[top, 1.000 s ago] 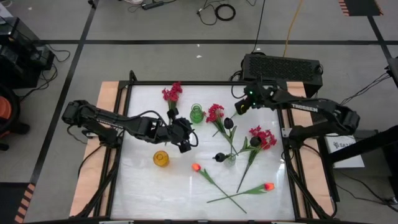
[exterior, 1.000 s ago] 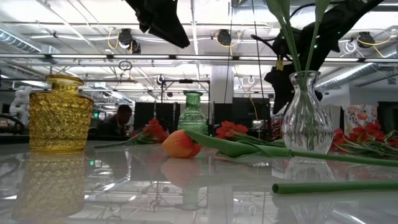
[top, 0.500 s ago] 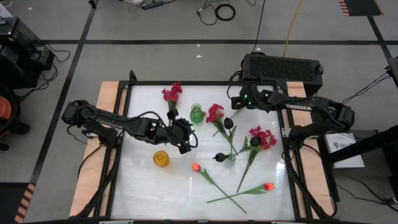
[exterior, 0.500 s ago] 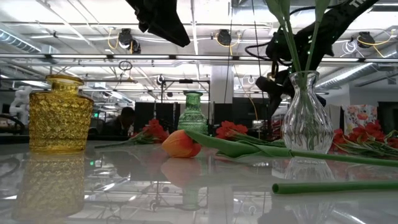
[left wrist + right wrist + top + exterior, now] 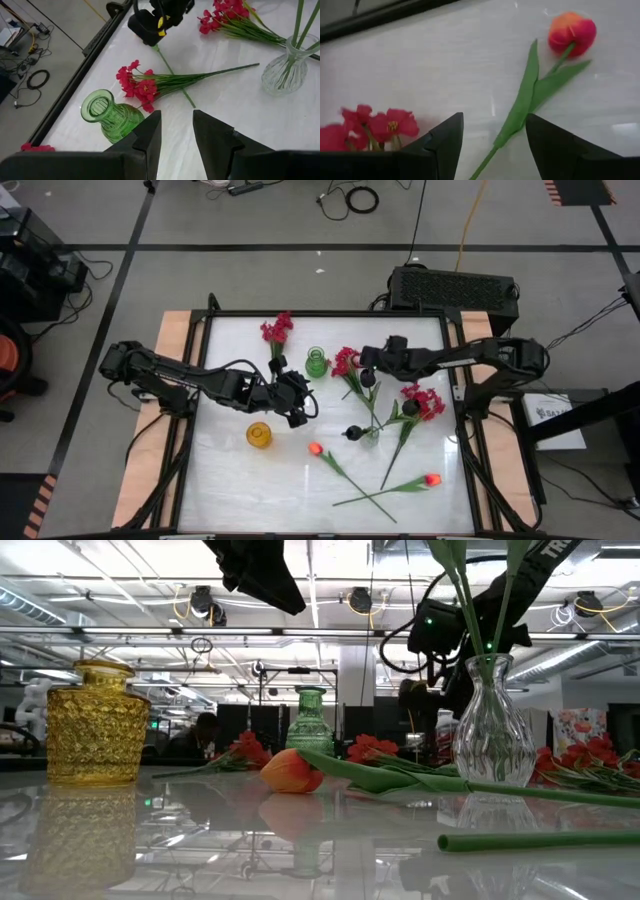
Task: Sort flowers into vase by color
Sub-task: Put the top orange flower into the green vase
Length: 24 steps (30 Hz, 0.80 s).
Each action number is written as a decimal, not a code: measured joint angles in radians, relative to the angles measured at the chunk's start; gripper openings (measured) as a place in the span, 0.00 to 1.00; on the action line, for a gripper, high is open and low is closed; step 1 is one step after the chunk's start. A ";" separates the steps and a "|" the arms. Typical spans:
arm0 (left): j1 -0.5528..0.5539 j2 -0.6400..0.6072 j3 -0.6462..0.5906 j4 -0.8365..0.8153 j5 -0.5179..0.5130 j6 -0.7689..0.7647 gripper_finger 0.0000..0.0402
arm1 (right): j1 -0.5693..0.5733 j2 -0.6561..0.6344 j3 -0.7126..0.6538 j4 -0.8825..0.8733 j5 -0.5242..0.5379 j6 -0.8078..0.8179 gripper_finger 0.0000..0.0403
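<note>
We find the flowers spread over the desk. One pink spray (image 5: 277,329) lies near the far edge, a second (image 5: 346,362) just beside the green vase (image 5: 316,362), and a third (image 5: 424,401) toward the right edge. Two orange tulips lie toward the near edge, one (image 5: 315,449) near the middle and one (image 5: 432,479) closer to the right edge, their stems crossing. The clear vase (image 5: 372,432) at mid-desk holds green stems, with black blooms (image 5: 353,432) around it. The yellow vase (image 5: 259,434) stands left of centre, holding nothing that we can see.

The right gripper (image 5: 366,361) hovers by the second pink spray, jaws parted and holding nothing. The left gripper (image 5: 303,408) hangs between the green and yellow vases, jaws likewise parted and holding nothing.
</note>
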<state>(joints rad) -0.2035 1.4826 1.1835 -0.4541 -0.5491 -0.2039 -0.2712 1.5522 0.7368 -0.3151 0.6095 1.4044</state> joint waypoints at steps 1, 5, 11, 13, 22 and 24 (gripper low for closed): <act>0.000 0.000 0.000 0.000 0.000 0.000 0.30 | 0.004 0.007 0.000 0.000 0.017 0.027 0.52; 0.000 0.000 0.000 0.000 0.000 0.000 0.30 | 0.005 0.038 0.000 0.009 0.061 0.104 0.52; 0.000 0.000 0.000 0.000 0.000 0.000 0.30 | 0.005 0.122 0.000 0.076 0.066 0.181 0.52; 0.000 0.000 0.000 0.000 0.000 0.000 0.30 | 0.006 0.144 0.000 0.079 0.066 0.214 0.52; 0.000 0.000 0.000 -0.001 0.000 0.000 0.30 | 0.007 0.194 0.004 0.092 0.098 0.224 0.51; 0.000 0.000 0.000 -0.002 0.000 0.000 0.30 | 0.007 0.194 0.004 0.091 0.102 0.205 0.48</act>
<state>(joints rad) -0.2035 1.4826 1.1835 -0.4566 -0.5488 -0.2034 -0.2646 1.7461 0.7404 -0.2240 0.7114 1.6095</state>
